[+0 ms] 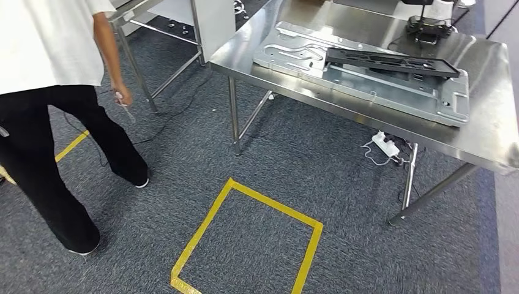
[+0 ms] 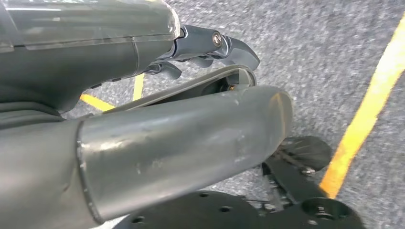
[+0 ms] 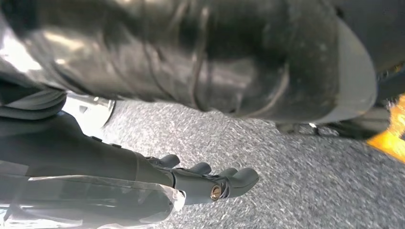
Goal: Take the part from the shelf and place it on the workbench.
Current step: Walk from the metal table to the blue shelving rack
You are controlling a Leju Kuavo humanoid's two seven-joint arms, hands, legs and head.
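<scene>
Part's flat on the bench!
Black part (image 1: 392,62) atop the grey plate (image 1: 367,79), long axis along the bench (image 1: 489,131) front edge. Left hand (image 2: 210,52) and right hand (image 3: 205,179): fingers loosely apart, holding nothing.

Part (image 1: 392,62) on plate (image 1: 367,86) on workbench (image 1: 489,122), taped square (image 1: 245,245) on floor before it, person (image 1: 55,92) at left

Left hand (image 2: 191,95) is hanging above grey carpet (image 2: 310,43), thumb and fingers (image 2: 229,45) extended, holding nothing; yellow tape (image 2: 367,112) is crossing the carpet.
</scene>
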